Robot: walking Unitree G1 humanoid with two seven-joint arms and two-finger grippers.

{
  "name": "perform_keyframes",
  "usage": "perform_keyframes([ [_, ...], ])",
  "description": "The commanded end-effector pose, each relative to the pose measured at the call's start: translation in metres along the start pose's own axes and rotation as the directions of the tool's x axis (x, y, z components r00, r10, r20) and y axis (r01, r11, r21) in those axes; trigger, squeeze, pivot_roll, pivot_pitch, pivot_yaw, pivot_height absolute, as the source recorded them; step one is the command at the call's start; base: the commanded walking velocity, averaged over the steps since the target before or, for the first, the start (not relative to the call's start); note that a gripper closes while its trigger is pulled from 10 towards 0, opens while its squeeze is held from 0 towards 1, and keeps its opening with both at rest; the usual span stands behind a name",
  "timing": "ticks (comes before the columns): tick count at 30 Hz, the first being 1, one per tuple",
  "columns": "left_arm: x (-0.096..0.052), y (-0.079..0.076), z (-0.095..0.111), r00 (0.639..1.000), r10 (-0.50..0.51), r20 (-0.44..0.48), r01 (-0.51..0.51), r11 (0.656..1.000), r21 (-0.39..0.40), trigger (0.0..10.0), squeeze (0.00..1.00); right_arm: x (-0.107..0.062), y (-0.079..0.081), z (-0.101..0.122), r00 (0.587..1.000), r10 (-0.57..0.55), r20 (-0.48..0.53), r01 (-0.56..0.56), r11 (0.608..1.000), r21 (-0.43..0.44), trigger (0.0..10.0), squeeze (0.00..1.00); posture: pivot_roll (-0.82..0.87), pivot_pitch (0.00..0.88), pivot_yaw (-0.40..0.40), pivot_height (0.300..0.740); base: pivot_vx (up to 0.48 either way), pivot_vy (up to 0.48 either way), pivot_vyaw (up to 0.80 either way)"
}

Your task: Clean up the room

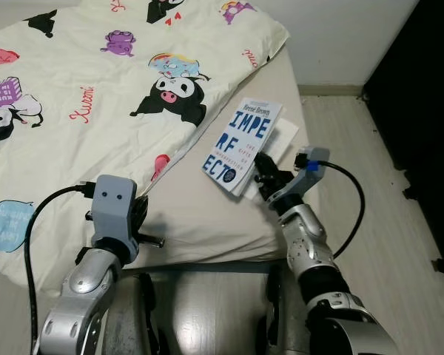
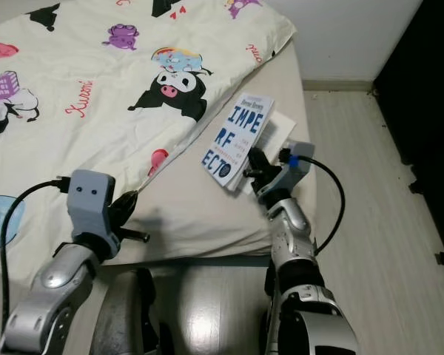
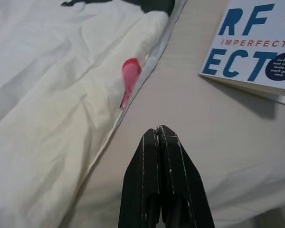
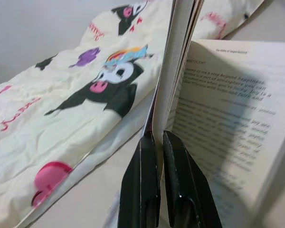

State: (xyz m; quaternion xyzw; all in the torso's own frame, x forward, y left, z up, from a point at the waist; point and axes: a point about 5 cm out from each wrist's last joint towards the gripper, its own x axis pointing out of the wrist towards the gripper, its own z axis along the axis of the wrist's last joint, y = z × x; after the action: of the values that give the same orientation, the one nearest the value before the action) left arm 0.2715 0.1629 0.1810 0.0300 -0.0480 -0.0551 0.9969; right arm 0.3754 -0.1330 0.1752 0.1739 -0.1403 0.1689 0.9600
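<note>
My right pincer (image 4: 154, 142) is clamped on a paperback book (image 1: 240, 144), its two black fingers (image 4: 141, 180) squeezing a bundle of pages and the cover near the book's lower edge. The book is white with large blue letters on its front, and it rests on the bed near its right edge with its front part tilted up, near the corner closest to me. It lies partly open: in my right wrist view one printed page (image 4: 223, 128) falls away to the side of the pinched part, its lines of text readable but small.

My left pincer (image 3: 157, 135) has its fingers pressed together with nothing between them. It hovers low over the bare beige mattress sheet near the bed's front edge, just beside the hem of the quilt (image 1: 96, 96). The book's lower corner shows at the edge of my left wrist view, well apart from that pincer.

The quilt is cream with cartoon prints: a black-and-white character (image 1: 170, 96), purple figures, red lettering and a pink shape (image 3: 129, 78) close to its hem. It covers most of the bed, leaving a strip of sheet uncovered along the right and front edges. To the right of the bed lies a pale wooden floor (image 1: 370, 192), with a white wall beyond it.
</note>
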Motion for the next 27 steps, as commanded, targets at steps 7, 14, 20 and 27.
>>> perform_keyframes([
  [7, 0.002, -0.001, -0.008, 1.0, 0.027, -0.011, -0.028, 1.0, -0.004, 10.0, 0.0, -0.01, 0.004, -0.004, 0.999, 0.033, -0.029, -0.036, 0.994, -0.106, 10.0, 0.0, 0.0, 0.274, -0.024, 0.535, 0.0, 0.0, 0.0],
  [14, 0.005, 0.001, -0.009, 0.999, 0.047, -0.001, -0.047, 0.999, 0.005, 10.0, 0.0, -0.02, 0.009, -0.009, 0.997, 0.056, -0.059, -0.063, 0.991, -0.121, 10.0, 0.0, 0.0, 0.265, -0.022, 0.545, 0.0, 0.0, 0.0],
  [20, 0.007, 0.002, -0.01, 0.998, 0.054, 0.013, -0.054, 0.999, 0.006, 10.0, 0.0, -0.023, 0.01, -0.009, 0.996, 0.057, -0.073, -0.066, 0.989, -0.131, 10.0, 0.0, -0.01, 0.256, -0.023, 0.565, 0.0, 0.0, 0.0],
  [27, 0.008, 0.002, -0.012, 0.998, 0.061, 0.018, -0.061, 0.998, 0.001, 10.0, 0.0, -0.025, 0.012, -0.01, 0.994, 0.06, -0.093, -0.073, 0.986, -0.147, 10.0, 0.0, -0.01, 0.248, -0.029, 0.59, 0.0, 0.0, 0.0],
])
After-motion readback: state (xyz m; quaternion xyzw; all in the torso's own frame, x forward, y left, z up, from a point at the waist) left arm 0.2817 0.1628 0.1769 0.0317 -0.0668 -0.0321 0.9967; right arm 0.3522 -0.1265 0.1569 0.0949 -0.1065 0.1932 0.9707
